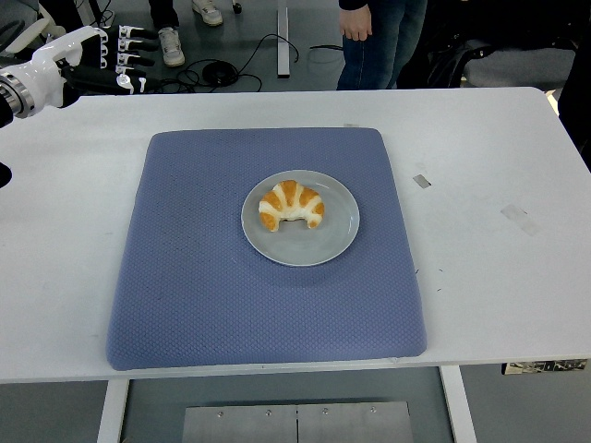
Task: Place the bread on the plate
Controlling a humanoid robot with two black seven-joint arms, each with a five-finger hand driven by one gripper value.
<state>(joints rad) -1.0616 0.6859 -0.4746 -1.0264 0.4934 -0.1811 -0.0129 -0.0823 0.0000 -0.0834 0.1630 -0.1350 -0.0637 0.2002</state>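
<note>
On the white table (480,277), nearest the camera, lies one blue-grey mat (268,305), square with rounded corners, covering most of the middle of the tabletop. At the mat's centre sits one round grey plate (337,235), and on that plate rests the one piece of bread (290,206), a curved golden roll with pale stripes, placed slightly left of the plate's middle and fully inside its rim. To the right of the mat, two small pieces of tape (421,180) are stuck to the bare table, one close to the mat and one nearer the right edge. Farther back, at the top left corner, one robot hand, the left hand (109,63), hangs at the table's far edge, well apart from the mat and the plate. Its fingers (131,48) are stretched out and spread, holding nothing and touching nothing. Beyond the table, a person's legs (379,51) stand on the floor, with a cable (245,57) trailing nearby.
</note>
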